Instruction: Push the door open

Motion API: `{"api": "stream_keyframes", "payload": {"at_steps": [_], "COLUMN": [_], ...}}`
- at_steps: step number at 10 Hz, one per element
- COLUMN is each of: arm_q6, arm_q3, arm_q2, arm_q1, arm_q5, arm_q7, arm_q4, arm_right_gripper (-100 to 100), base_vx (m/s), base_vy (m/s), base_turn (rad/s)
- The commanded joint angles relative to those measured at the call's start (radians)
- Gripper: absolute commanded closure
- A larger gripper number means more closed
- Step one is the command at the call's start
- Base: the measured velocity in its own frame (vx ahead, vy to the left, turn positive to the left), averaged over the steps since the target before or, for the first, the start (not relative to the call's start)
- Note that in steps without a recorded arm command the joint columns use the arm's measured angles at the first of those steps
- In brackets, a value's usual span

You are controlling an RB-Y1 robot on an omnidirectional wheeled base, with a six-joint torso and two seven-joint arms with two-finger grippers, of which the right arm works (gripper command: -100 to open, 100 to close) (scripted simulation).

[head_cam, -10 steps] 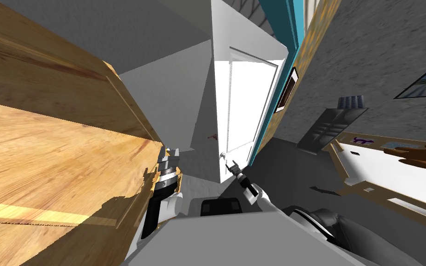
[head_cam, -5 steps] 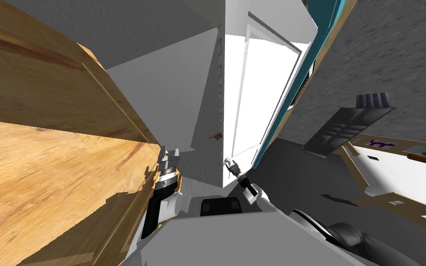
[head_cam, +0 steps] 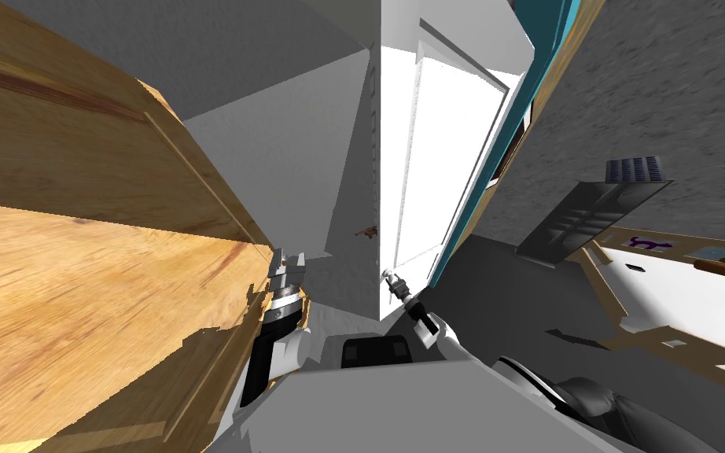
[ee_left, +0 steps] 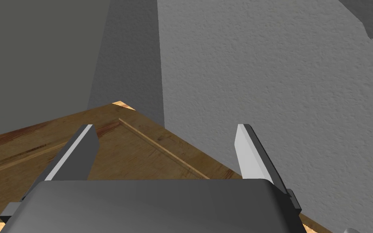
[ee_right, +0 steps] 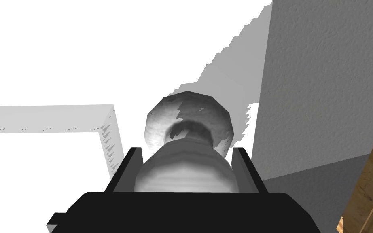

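Clamped with the right end effector [ee_right: 187,153] on the round grey knob [ee_right: 187,121] of the white door [head_cam: 439,157], straight ahead and seemingly already ajar. Holding the left end effector [ee_left: 165,133] spread apart and idle, just beside the wooden door [head_cam: 78,275]. Likely to slip off the smooth knob, or twist the wrist, if pushed straight rather than along the hinge arc. Also at risk of scraping the left arm on the wooden door when advancing.

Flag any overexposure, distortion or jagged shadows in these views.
Head view: wide lens splays the walls; white door washed out. Right wrist view: jagged shadow edges around the knob in the right gripper. Left wrist view: evenly lit, left gripper open.
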Motion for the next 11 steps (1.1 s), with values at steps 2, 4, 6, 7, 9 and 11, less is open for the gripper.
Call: {"api": "stream_keyframes", "payload": {"at_steps": [2, 4, 6, 7, 9, 11], "arm_q6": [0.000, 0.000, 0.000, -0.001, -0.001, -0.001], "arm_q3": [0.003, 0.005, 0.010, 0.013, 0.018, 0.021], "arm_q2": [0.001, 0.002, 0.003, 0.004, 0.006, 0.007], "arm_q1": [0.000, -0.001, -0.003, -0.003, -0.005, -0.006], "arm_q5": [-0.007, -0.013, -0.024, -0.029, -0.041, -0.050], "arm_q7": [-0.036, -0.066, -0.119, -0.146, -0.202, -0.239], "arm_q4": [0.001, 0.002, 0.003, 0.003, 0.005, 0.006], "arm_right_gripper": [100, 100, 100, 100, 100, 100], "base_vx": [0.008, 0.022, 0.029, 0.039, 0.034, 0.040], "base_vy": [0.002, 0.010, 0.009, 0.015, 0.019, 0.015], "base_turn": [-0.010, -0.019, -0.019, -0.022, -0.021, -0.019]}}
